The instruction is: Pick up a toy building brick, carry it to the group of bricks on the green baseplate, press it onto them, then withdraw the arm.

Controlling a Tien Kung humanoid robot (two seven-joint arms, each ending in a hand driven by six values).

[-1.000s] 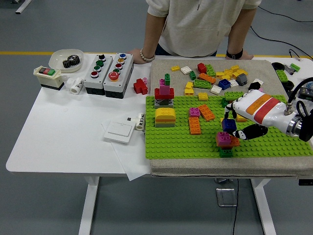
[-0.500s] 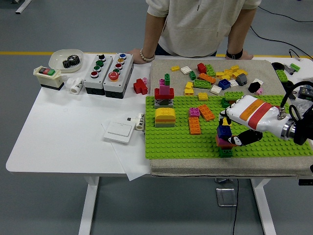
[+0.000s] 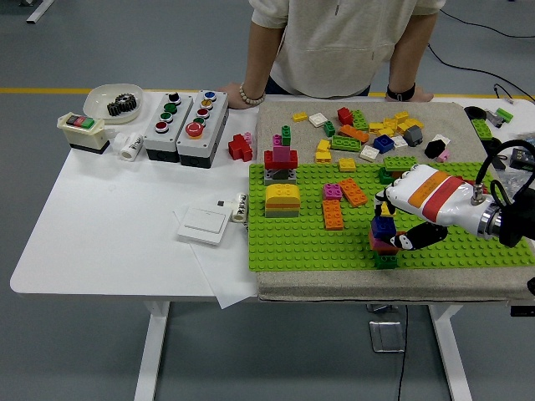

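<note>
- Blue brick (image 3: 384,225): a small dark blue block with studs on top, sitting on a short stack near the front edge of the green baseplate (image 3: 292,242). Under it I am seeing a pink or magenta layer with some red-orange, and a green brick (image 3: 386,261) at the bottom, touching the baseplate.
- My right hand (image 3: 399,215) is reaching in from the right, its white shell with an orange and red band lying just beside the stack. My fingers are closing narrowly around the blue brick: pale fingertips (image 3: 383,205) are resting at its top, and a black finger with a white tip (image 3: 405,242) is curling in below, against the side of the stack.
- My left arm is not showing anywhere.
- Elsewhere on the baseplate, an orange brick (image 3: 333,214) and a small pink brick (image 3: 333,191) are lying left of the stack, well apart from it. A yellow domed brick (image 3: 282,199) is standing further left, and behind it a tall red and pink tower (image 3: 282,154).
- A loose pile of mixed bricks (image 3: 368,129) is lying on the grey cloth beyond the baseplate.
- A person is standing at the far side with both hands (image 3: 236,98) resting on the table edge, touching no brick.
</note>
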